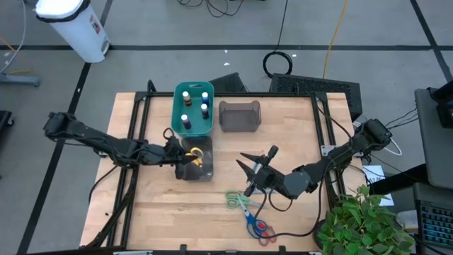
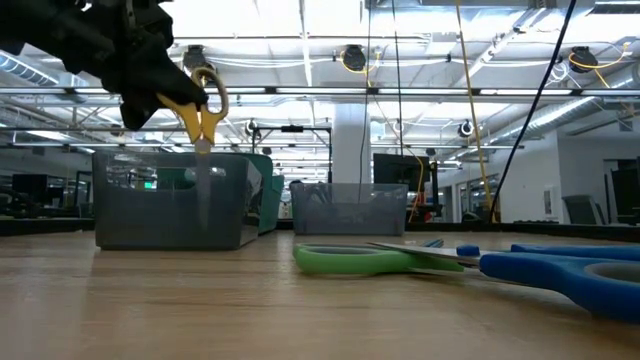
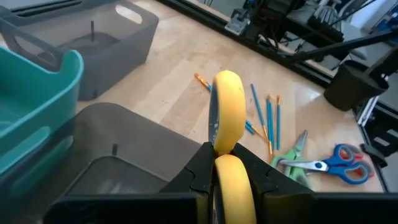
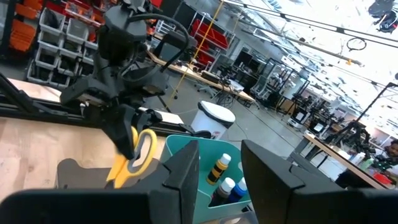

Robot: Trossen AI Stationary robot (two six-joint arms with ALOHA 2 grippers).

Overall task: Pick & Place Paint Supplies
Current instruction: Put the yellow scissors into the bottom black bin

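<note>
Here your landmark is the dark grey bin (image 1: 193, 161) on the desk (image 1: 156, 212). Nearest the front edge, well off from that bin, lie the blue-and-red scissors (image 1: 256, 224) and the green scissors (image 1: 236, 200), touching each other. Just beyond them your right claw (image 1: 256, 164) hovers with its fingers partly open and nothing between them. Your left claw (image 1: 180, 153) sits right over the bin, clamped tight on the yellow-handled scissors (image 2: 200, 118), whose blades hang point-down into it. Thin blue and orange brushes (image 3: 264, 115) lie on the bin's far side from that claw. Behind the bin, touching it, the teal bin (image 1: 192, 108) holds white-capped paint bottles (image 1: 185, 122).
</note>
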